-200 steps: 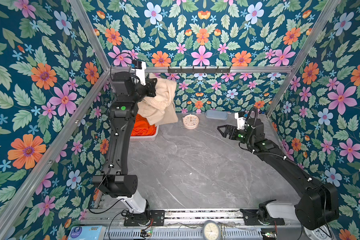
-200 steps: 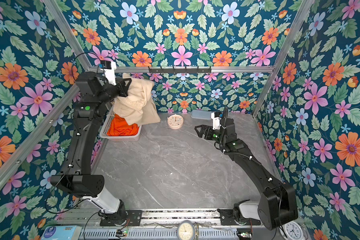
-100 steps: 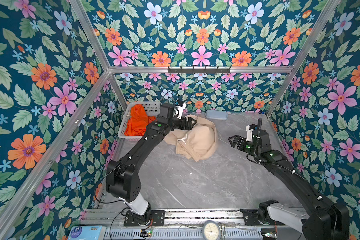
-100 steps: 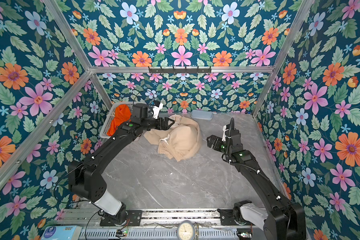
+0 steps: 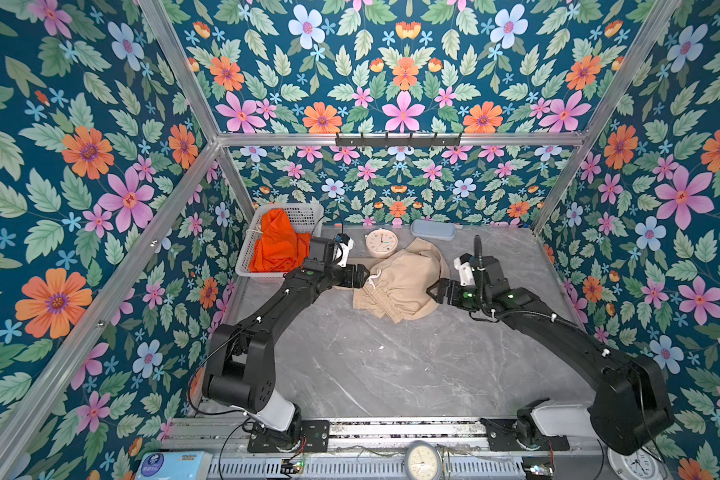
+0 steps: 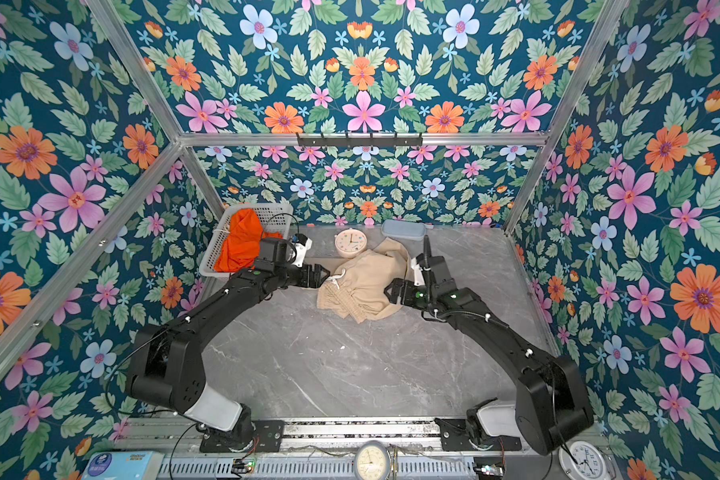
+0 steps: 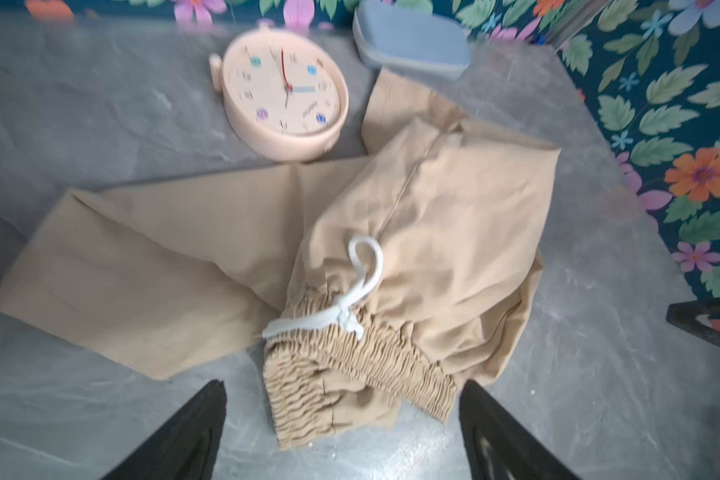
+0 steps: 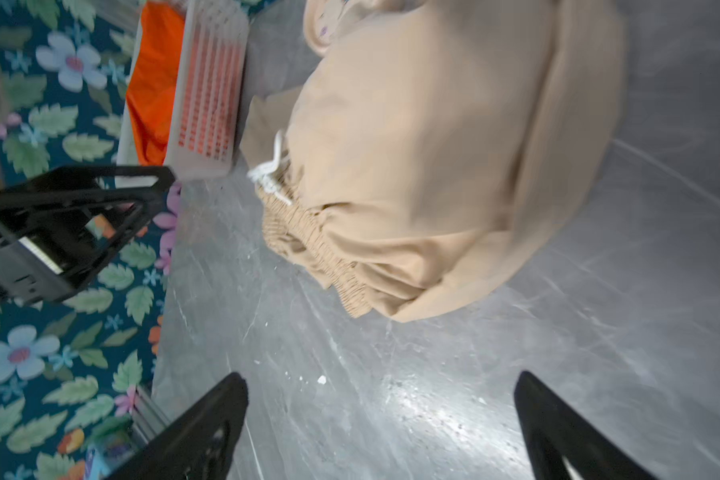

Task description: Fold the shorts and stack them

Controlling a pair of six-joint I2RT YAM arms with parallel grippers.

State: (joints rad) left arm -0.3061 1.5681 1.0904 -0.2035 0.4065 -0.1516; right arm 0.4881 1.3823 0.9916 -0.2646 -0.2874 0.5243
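Near the far edge of the table (image 5: 371,365), beige shorts (image 5: 404,282) lie bunched between left gripper (image 5: 366,276) and right gripper (image 5: 432,291) (both wide open), with wide floor in front; orange shorts (image 5: 277,245) fill the corner basket (image 5: 304,214).

Both arms were black and chunky. The left arm (image 5: 269,313) had a fat round joint (image 5: 242,386) at the bottom, with a white piece (image 5: 276,410) under it. The right arm (image 5: 568,337) had a bumpy black hose (image 5: 477,251) by its wrist. Small white dots (image 5: 258,319) sat on both arms, and tiny green lights (image 5: 468,295) glowed near the wrists. Each wrist had a white block (image 5: 344,249). The fingers (image 7: 192,432) were black and pointed.
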